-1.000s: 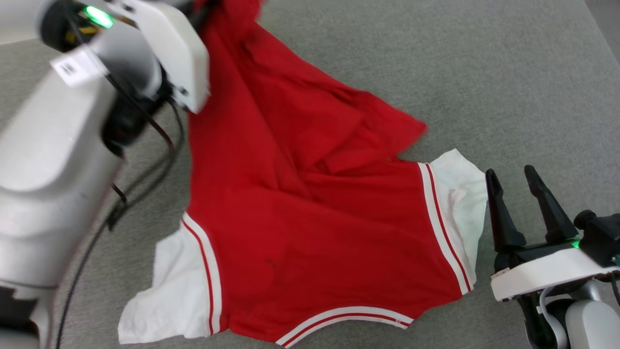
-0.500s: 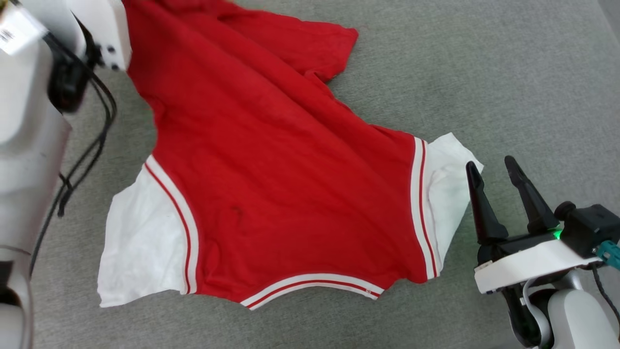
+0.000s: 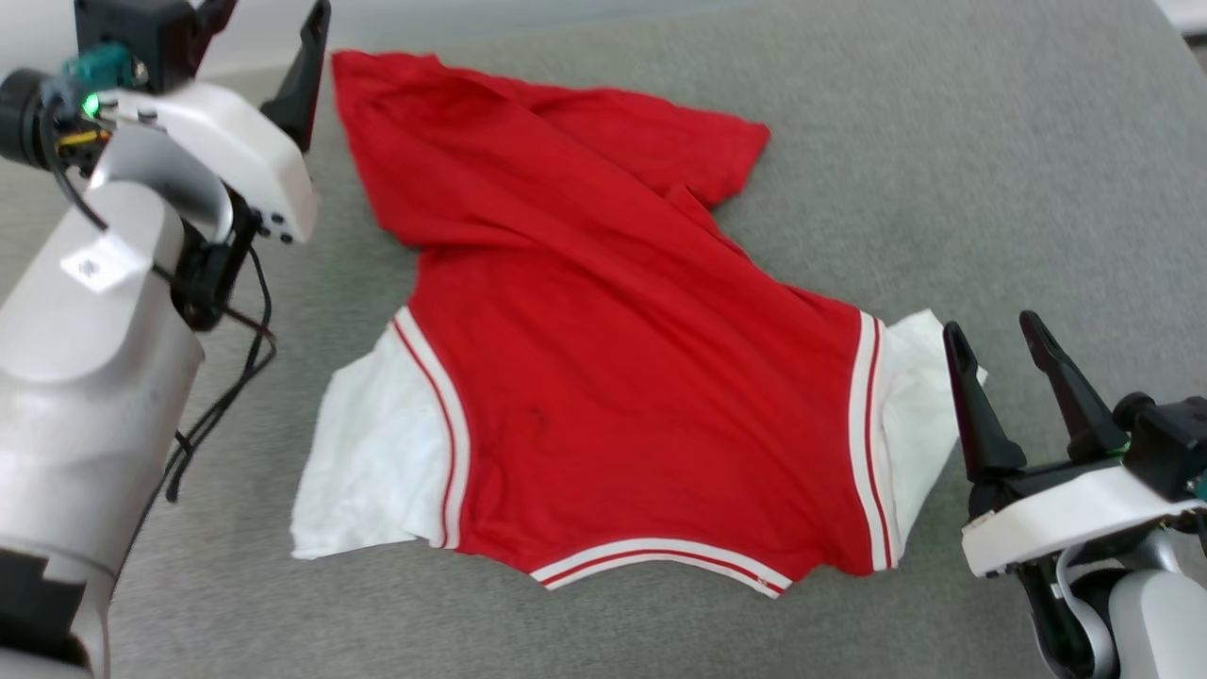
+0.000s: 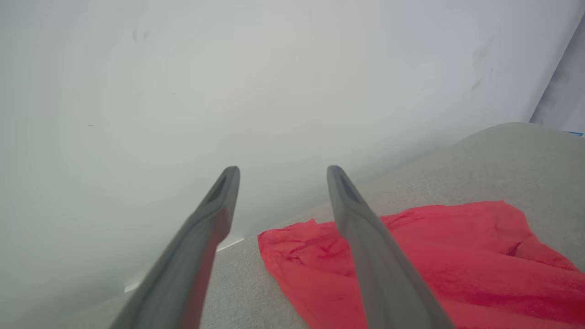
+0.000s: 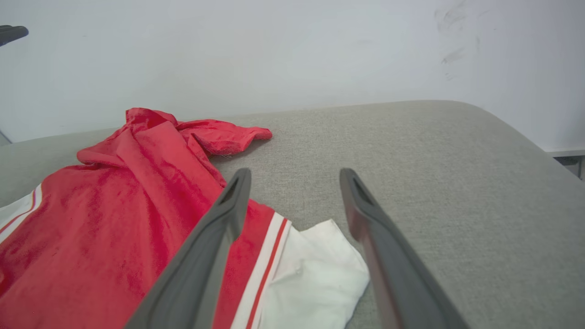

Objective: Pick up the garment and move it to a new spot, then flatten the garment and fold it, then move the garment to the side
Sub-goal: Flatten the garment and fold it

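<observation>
The garment (image 3: 613, 368) lies spread on the grey surface with its plain red side up. One white sleeve (image 3: 377, 471) points left, the other white sleeve (image 3: 910, 415) right, and the striped collar trim is nearest me. Its far part is creased and folded over. My left gripper (image 3: 264, 38) hovers open beside the far left corner of the hem, holding nothing. In the left wrist view, that gripper (image 4: 283, 171) points at the wall, with the red cloth (image 4: 434, 260) below right. My right gripper (image 3: 990, 330) stands open just right of the right sleeve (image 5: 315, 274), empty.
The grey padded surface (image 3: 943, 170) stretches wide to the right of the garment, and its far rounded edge (image 5: 411, 105) meets a white wall (image 5: 274, 55). Black cables (image 3: 222, 387) hang from my left forearm above the surface's left side.
My left gripper has let go of the garment's far corner, and the raised cloth has dropped creased and folded over. The head camera has shifted. The right gripper has stayed open beside the sleeve.
</observation>
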Available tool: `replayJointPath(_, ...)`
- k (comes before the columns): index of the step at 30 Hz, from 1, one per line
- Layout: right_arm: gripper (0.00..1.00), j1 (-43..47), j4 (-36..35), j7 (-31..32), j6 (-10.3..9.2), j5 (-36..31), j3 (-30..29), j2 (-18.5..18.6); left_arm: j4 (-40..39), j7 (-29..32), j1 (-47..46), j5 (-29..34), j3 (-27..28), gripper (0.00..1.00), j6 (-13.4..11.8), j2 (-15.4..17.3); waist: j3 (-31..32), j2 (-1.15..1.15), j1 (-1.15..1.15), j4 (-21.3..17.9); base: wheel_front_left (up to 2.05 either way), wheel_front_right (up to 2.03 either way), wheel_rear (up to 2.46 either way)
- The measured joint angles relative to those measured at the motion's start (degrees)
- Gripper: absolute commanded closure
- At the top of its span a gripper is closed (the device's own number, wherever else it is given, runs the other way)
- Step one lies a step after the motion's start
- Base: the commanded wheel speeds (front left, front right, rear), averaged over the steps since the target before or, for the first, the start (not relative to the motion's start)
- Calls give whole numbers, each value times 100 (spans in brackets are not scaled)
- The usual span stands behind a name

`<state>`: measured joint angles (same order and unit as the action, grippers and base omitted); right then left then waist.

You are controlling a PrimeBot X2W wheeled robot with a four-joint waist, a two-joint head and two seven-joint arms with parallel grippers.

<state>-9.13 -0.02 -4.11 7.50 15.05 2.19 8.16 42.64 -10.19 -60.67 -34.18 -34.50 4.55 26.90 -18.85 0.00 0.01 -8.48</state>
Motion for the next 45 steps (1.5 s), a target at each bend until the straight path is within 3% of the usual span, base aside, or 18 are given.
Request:
replayJointPath(7, 0, 271, -80, 224, 0, 11, -110, 88, -953, -287, 847, -102, 145, 0, -224, 293, 534, 0, -1, 347, 0, 0, 0)
replayJointPath(13, 0, 495, -188, 365, 0, 40, -145, 107, -2232, 176, 2235, -428, 286, 0, -861, 801, 907, 0, -1, 552, 0, 0, 0)
replayJointPath(15, 0, 547, -205, 375, 0, 56, -147, 108, -2724, 475, 2804, -604, 326, 0, -1120, 994, 973, 0, -1, 586, 0, 0, 0)
replayJointPath(16, 0, 620, -225, 393, 0, 63, -144, 107, -3255, 756, 3410, -825, 365, 0, -1372, 1165, 995, 0, -1, 594, 0, 0, 0)
replayJointPath(17, 0, 620, -225, 393, 0, 63, -144, 107, -3255, 756, 3410, -825, 365, 0, -1372, 1165, 995, 0, -1, 594, 0, 0, 0)
replayJointPath(23, 0, 720, -268, 397, 0, 79, -207, 93, -4832, 1488, 4862, -1402, 371, 0, -2045, 1497, 917, 0, -1, 565, 0, 0, 0)
replayJointPath(27, 0, 719, -290, 365, 0, 78, -219, 77, -5425, 1989, 5173, -1530, 257, 0, -2318, 1693, 773, 0, -1, 564, 0, 0, 0)
replayJointPath(34, 0, 619, -268, 314, 0, 54, -159, 30, -5446, 2529, 5165, -1579, 82, 0, -2449, 1794, 490, 0, -1, 507, 0, 0, 0)
replayJointPath(45, 0, 544, -189, 211, 0, 36, -177, -11, -4764, 2741, 4944, -1595, -110, 0, -2319, 1636, 130, 0, -1, 411, 0, 0, 0)
